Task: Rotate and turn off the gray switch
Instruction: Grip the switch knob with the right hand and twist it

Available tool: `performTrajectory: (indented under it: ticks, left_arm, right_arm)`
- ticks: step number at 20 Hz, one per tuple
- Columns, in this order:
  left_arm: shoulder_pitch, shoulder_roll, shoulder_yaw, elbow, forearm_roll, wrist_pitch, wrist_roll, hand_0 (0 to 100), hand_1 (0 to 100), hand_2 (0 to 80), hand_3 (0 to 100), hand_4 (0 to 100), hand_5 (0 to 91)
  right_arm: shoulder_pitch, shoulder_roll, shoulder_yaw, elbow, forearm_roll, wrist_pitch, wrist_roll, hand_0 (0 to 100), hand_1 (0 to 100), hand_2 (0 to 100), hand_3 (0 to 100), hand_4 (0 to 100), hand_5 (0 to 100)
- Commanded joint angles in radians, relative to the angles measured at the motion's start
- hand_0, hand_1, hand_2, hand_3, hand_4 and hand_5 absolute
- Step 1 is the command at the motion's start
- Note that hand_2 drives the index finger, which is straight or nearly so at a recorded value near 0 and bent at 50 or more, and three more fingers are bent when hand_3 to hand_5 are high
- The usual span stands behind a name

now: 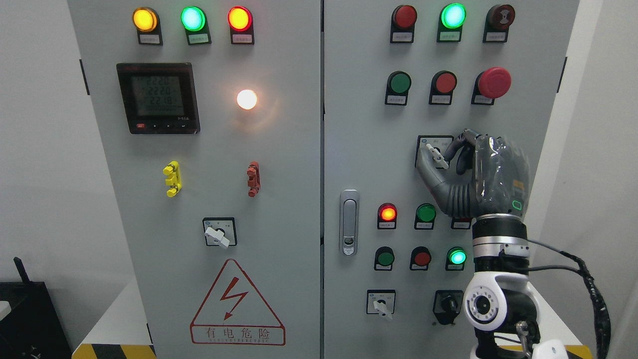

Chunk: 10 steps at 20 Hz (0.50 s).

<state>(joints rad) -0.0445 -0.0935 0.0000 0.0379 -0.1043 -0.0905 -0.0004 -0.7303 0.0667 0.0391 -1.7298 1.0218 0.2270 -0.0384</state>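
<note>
The gray rotary switch [436, 156] sits on the right cabinet door, on a square plate below the red mushroom button. Its pale handle is tilted, pointing up-left to down-right. My right hand [445, 159] reaches up from the lower right and pinches the handle between thumb and curled fingers. The thumb and fingers hide parts of the plate's lower and right edges. My left arm does not show.
Similar gray switches sit on the left door [218, 234] and low on the right door [382, 305]. A black knob [447, 305] is beside my forearm. Lit lamps and push buttons surround the hand. A door latch [349, 222] is at the middle.
</note>
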Motion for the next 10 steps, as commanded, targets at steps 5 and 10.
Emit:
performTrajectory:
  ticks: [5, 10]
  left_arm:
    - [0.000, 0.000, 0.032, 0.000, 0.000, 0.000, 0.000, 12, 39, 0.0, 0, 0, 0.0]
    - [0.000, 0.000, 0.032, 0.000, 0.000, 0.000, 0.000, 12, 39, 0.0, 0, 0, 0.0]
  right_arm:
    - [0.000, 0.004, 0.001, 0.006, 0.000, 0.000, 0.000, 46, 42, 70, 96, 90, 100]
    - [-0.001, 0.004, 0.001, 0.006, 0.000, 0.000, 0.000, 50, 42, 71, 96, 90, 100]
